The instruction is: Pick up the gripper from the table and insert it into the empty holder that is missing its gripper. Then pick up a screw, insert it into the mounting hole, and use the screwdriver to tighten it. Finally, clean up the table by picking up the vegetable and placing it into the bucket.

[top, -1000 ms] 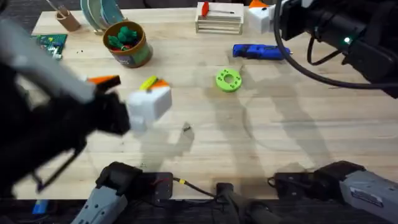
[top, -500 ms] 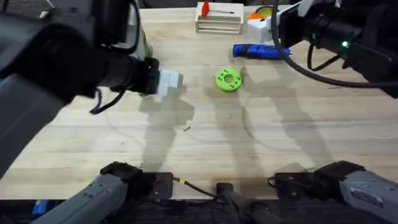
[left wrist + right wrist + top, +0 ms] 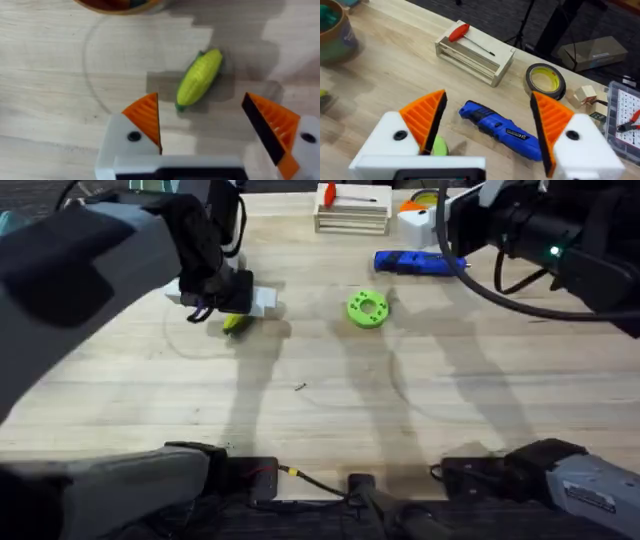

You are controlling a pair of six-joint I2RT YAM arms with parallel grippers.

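Left wrist view, spread fingers [image 3: 202,130] over vegetable [image 3: 199,78], no legible writing

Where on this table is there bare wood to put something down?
The widest bare stretch is the near half, between the arm bases and the green ring disc, with just a tiny dark speck. The far edge is crowded: wooden rack, screwdriver, and the left gripper over the vegetable.
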